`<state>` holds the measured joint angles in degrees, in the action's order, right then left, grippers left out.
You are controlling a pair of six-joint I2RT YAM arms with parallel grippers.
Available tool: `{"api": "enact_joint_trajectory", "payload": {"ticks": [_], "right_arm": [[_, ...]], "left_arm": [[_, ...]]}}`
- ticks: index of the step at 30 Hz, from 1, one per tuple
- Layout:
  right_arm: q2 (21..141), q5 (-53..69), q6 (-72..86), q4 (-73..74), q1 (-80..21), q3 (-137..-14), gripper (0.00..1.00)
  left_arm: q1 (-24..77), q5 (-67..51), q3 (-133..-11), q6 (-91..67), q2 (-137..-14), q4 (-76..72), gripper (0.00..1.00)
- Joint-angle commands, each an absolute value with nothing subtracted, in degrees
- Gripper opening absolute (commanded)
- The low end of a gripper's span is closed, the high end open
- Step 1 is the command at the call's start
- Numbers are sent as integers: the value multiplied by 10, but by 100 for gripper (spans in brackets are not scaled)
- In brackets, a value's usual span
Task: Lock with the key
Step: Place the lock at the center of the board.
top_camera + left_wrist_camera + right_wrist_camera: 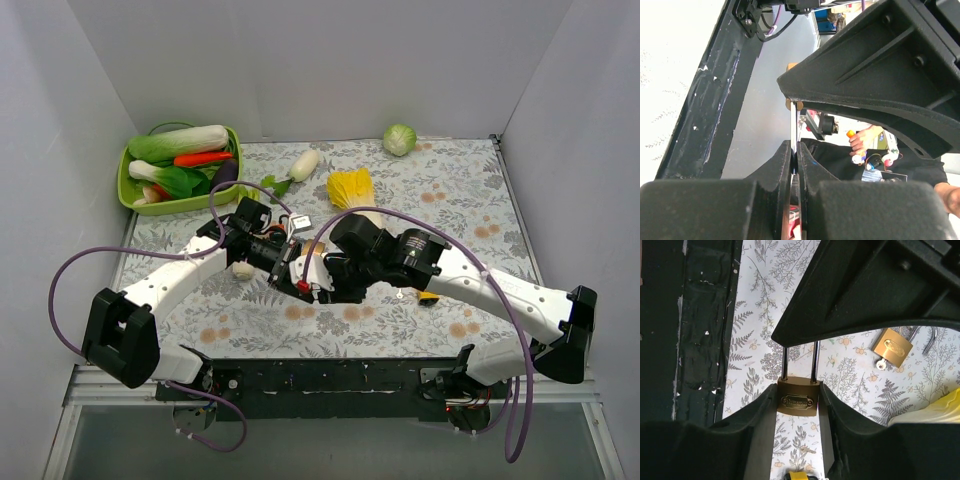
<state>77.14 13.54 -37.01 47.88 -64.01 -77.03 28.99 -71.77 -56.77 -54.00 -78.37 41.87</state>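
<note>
Right fingers (757, 422) clench one brass padlock (799, 402); a second padlock (894, 348) lies open on the surface (760, 340). Left fingers (772, 172) pinch the shackle of the held padlock.

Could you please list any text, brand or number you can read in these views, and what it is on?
Embossed plate on the padlock in the right gripper: too blurred to read.
Embossed oval on the loose padlock: too small to read.
Nothing else legible.
</note>
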Motion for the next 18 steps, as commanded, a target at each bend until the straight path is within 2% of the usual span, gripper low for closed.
{"api": "enact_joint_trajectory", "payload": {"ticks": [1, 2, 3, 4, 5, 6, 8, 9, 10, 13, 18], "right_arm": [[774, 134, -363, 459, -645, -772, 36], [774, 132, -358, 458, -645, -771, 31], [773, 129, -355, 456, -645, -766, 16], [773, 125, -350, 453, -645, -762, 7], [770, 115, -345, 449, -645, -758, 1], [766, 111, -333, 442, -645, -752, 1], [759, 98, -325, 436, -639, -731, 1], [751, 94, -311, 429, -634, -722, 1], [748, 92, -302, 425, -626, -703, 1], [742, 96, -230, 414, -565, -679, 1], [735, 92, -65, 394, -426, -623, 1]], "left_arm": [[288, -742, -561, -543, -763, 407, 0], [288, -740, -558, -545, -761, 406, 0], [288, -740, -556, -547, -759, 405, 0], [288, -739, -556, -547, -759, 403, 3], [287, -737, -554, -546, -758, 403, 15], [283, -730, -553, -545, -754, 401, 38], [272, -716, -552, -545, -749, 397, 59], [256, -702, -550, -545, -746, 396, 80], [247, -694, -549, -540, -741, 395, 87], [214, -645, -569, -515, -733, 407, 98], [154, -551, -583, -550, -705, 370, 98]]}}
